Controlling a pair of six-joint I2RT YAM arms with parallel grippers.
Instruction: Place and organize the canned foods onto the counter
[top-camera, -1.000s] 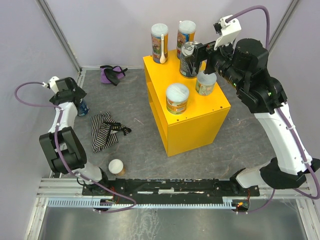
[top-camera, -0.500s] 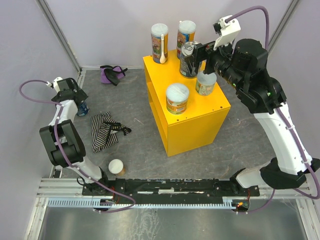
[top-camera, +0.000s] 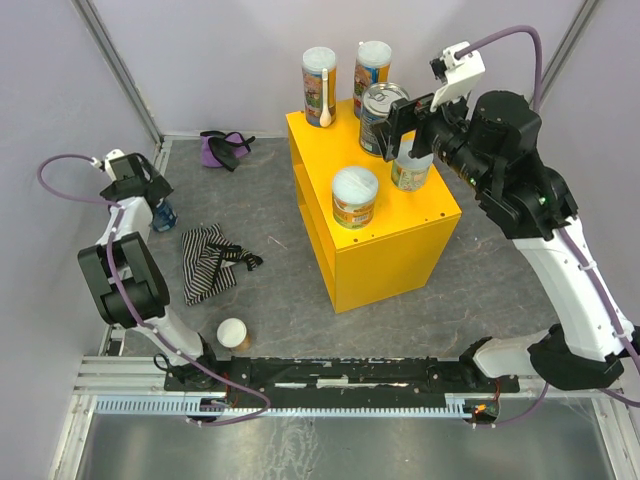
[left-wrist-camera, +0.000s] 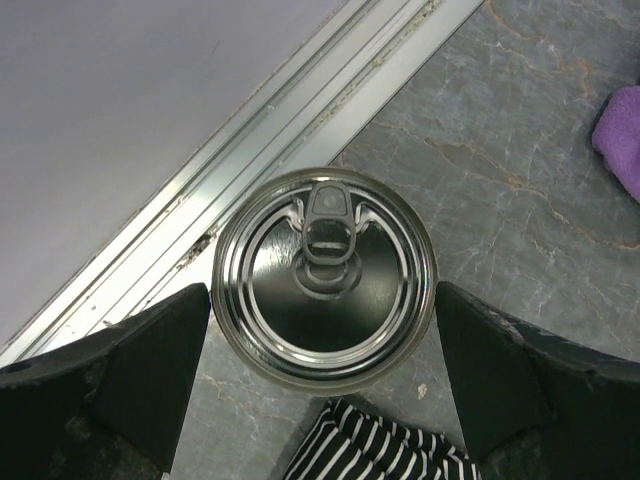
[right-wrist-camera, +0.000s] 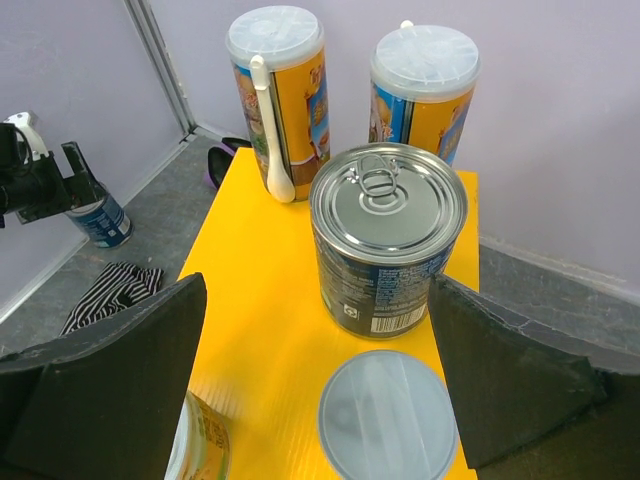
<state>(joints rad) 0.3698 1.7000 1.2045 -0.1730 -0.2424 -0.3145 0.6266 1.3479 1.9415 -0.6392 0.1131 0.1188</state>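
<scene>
1. A grey marbled floor (top-camera: 290, 300) between pale lilac walls (top-camera: 200, 50) holds the whole job, with the arms bolted at its near edge.
2. The yellow counter (top-camera: 385, 255) stands mid-floor and carries five of the canned foods. Two tall tubes (top-camera: 319, 85) are at its far edge, a silver-topped tin (right-wrist-camera: 388, 240) is just in front of them, and two pale-lidded tubs (top-camera: 355, 197) sit nearer. Tall ones at the back and short ones in front looks like the organizing under way.
3. The right gripper (top-camera: 405, 128) hovers on the near side of that tin with its jaws spread wide, touching nothing. The tin stands on its own.
4. On the floor near the left wall a second blue tin (left-wrist-camera: 325, 277) stands upright. The left gripper (top-camera: 148, 192) is over it with jaws fully apart, flanking it. It looks lined up for a grasp but has not closed.
5. A white-lidded tub (top-camera: 232, 332) waits on the floor near the front edge.
6. A striped cloth (top-camera: 207, 260) lies just beside the blue tin, and a purple cloth (top-camera: 222, 147) sits by the far wall.
</scene>
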